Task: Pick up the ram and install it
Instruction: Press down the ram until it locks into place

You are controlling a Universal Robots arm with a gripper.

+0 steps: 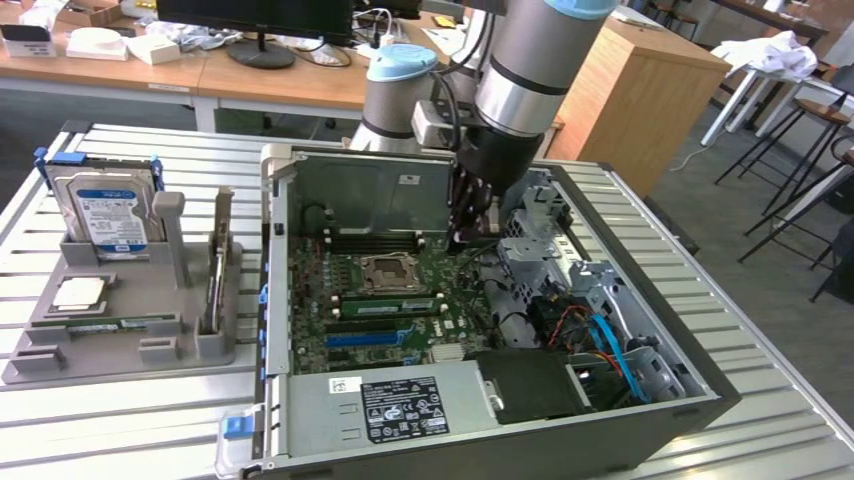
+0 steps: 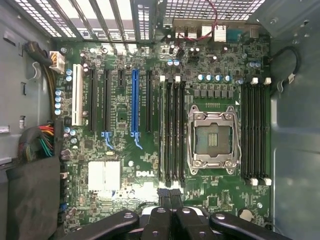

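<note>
The ram [image 1: 387, 305], as I read it, is the green stick with the pale label standing on edge in a slot of the motherboard [image 1: 320, 290], just beside the empty processor socket [image 1: 387, 270]. It looks seated rather than loose. Its long axis runs across the exterior view, left to right. The claw [image 1: 473, 238] hangs above the stick's right-hand end, so the ram lies below it and toward the exterior view's left. The claw is pinched fully closed and grips nothing.

At the exterior view's far left, a grey tray [image 1: 40, 360] rests on the slatted surface [image 1: 134, 150]. It holds the hard drive [image 1: 107, 215] upright, a square processor chip [image 1: 80, 292] lying flat, and another green strip [image 1: 114, 324] that I cannot identify. The open case [image 1: 694, 400] comes next, with its power supply [image 1: 387, 405] along the near edge. Right of the claw, the drive cage [image 1: 547, 250] stands close, and blue cables [image 1: 607, 340] run beyond it. I see nothing between the claw and the ram.
</note>
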